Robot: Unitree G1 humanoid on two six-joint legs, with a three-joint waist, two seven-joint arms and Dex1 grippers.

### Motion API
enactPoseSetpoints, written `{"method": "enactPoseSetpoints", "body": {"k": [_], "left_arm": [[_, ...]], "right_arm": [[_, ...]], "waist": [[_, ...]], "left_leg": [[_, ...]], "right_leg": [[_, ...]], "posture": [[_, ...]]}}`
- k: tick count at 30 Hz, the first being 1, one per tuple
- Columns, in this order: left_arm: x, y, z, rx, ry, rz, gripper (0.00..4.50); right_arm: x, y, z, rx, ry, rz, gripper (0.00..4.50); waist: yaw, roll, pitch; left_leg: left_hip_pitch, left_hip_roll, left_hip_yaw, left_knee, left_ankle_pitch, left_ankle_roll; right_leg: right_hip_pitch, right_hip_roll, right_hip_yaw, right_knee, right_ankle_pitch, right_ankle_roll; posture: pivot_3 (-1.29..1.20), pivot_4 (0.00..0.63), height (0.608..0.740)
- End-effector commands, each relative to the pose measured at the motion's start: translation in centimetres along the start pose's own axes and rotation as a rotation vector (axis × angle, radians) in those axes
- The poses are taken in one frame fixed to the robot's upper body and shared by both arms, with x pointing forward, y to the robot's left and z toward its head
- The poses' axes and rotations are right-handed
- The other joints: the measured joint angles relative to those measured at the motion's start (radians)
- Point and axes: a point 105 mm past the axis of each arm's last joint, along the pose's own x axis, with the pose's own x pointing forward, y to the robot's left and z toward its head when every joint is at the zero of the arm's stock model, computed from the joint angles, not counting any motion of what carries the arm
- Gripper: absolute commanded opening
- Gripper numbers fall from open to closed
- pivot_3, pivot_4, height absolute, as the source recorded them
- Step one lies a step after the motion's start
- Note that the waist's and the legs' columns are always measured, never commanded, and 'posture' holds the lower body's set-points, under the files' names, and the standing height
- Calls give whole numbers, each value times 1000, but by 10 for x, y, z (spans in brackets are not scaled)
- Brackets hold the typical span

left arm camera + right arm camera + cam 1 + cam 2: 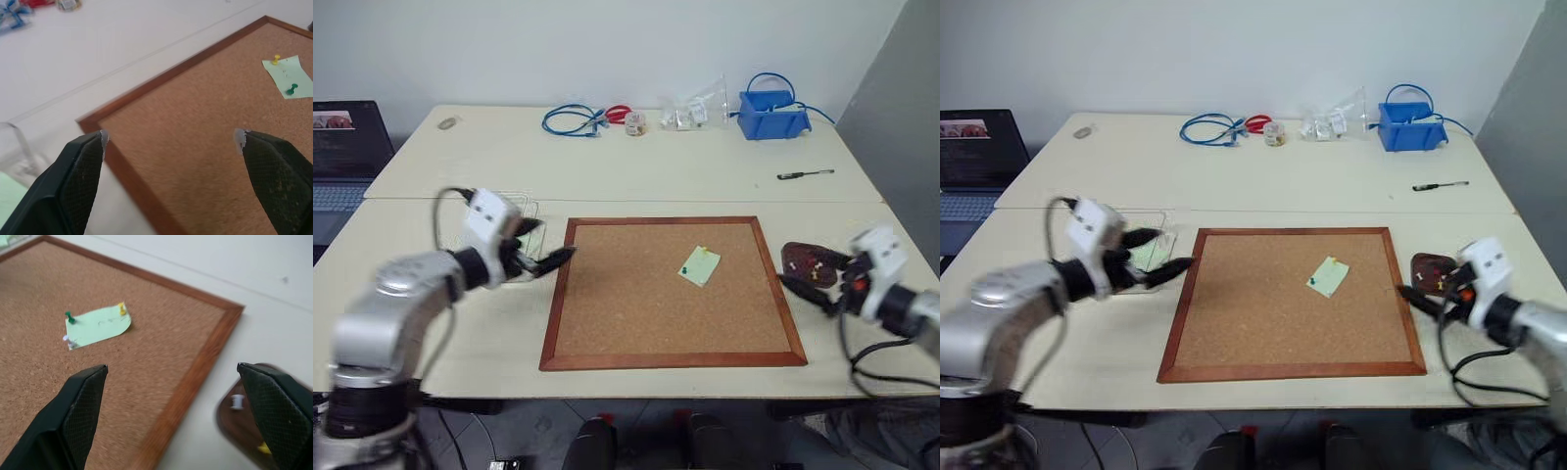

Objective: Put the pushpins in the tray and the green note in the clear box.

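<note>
Now, board (672, 294): flat square cork, grainy, dark wood frame.
Note (98, 326): thin pale green paper, right of board centre, held by green (70, 317), yellow (122, 309) and pale (69, 340) pins.
Tray (808, 262): dark brown oval dish beside board's right edge, pins inside.
Box (1148, 251): clear plastic, rounded corners, beside board's left edge.
Left gripper (546, 260): fingers spread, empty, at board's left edge.
Right gripper (1420, 292): fingers spread, empty, at board's right edge.

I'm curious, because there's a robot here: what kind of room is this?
Probably an office or lab workroom. Pale tables hold a cork board, a laptop sits at one side, and a blue cable and a blue bin lie by the wall.
</note>
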Motion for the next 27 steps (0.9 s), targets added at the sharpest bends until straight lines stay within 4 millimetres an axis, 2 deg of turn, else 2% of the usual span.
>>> {"method": "enactPoseSetpoints", "body": {"k": [1,5,17,23,27], "left_arm": [[-16,14,-1,29,4,17,4473],[-25,13,-7,14,27,-20,4473],[-25,14,-13,-10,5,-12,4473],[-18,8,-6,-29,-37,-51,4473],[-6,-1,9,-7,-97,-99,4473]], "right_arm": [[0,8,6,41,-7,100,4500],[4,12,11,41,-20,131,4500],[6,12,10,26,-12,114,4500],[4,12,4,-10,20,105,4500],[5,18,1,-18,26,109,4500]], "waist": [[4,0,0],[8,-1,2],[10,-2,3],[10,-2,3],[10,-2,3]], "left_leg": [[0,0,0,0,0,0],[-3,0,-1,0,0,0],[-2,0,-1,3,0,0],[-3,0,-1,3,0,0],[-3,0,-1,4,0,0]], "right_leg": [[0,0,-1,0,0,-1],[-2,-1,-2,0,-1,-2],[-1,-1,-2,1,0,0],[-1,-1,-2,1,0,0],[0,-1,-2,1,0,1]], "posture": [[0,150,740],[0,150,740],[0,150,740],[0,150,740],[0,150,740]]}}
